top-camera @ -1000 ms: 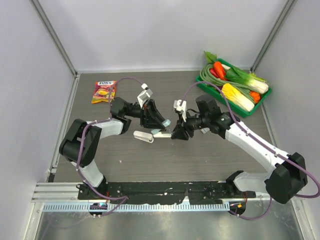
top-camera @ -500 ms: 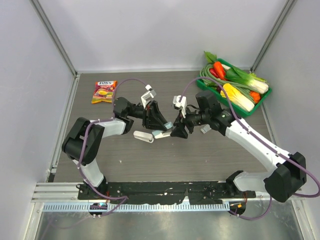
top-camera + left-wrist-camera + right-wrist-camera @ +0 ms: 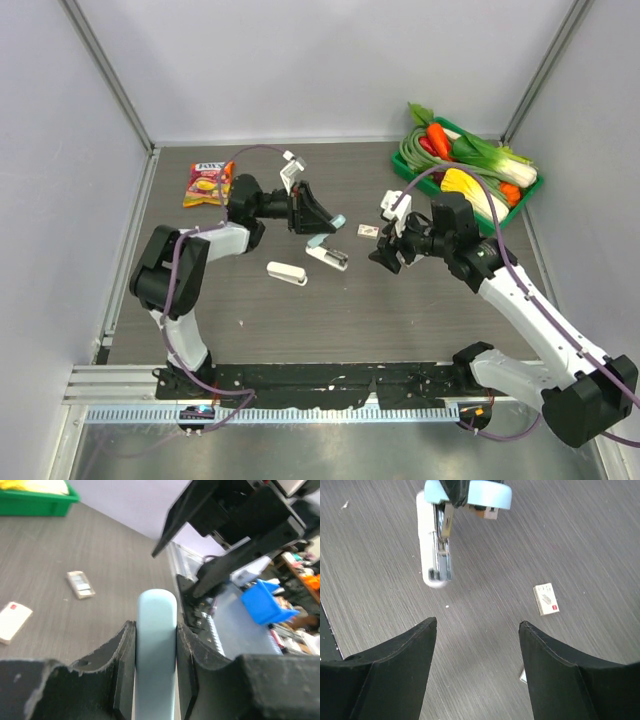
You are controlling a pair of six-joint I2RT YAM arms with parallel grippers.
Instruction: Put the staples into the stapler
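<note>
Right wrist: right hand point(image 3: 477, 623) spread wide, near stapler point(image 3: 436, 555)

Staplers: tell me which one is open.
The blue-lidded stapler, its lid held up by the left gripper, magazine exposed; the all-white stapler beside it lies shut.

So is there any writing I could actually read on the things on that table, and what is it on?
Nothing can be read clearly.
Snack packet: lettering on a white banner, too small to read.
Staples box: grey print and a red mark, too small to read.
Open stapler: no writing visible.
White stapler: no writing visible.
</note>
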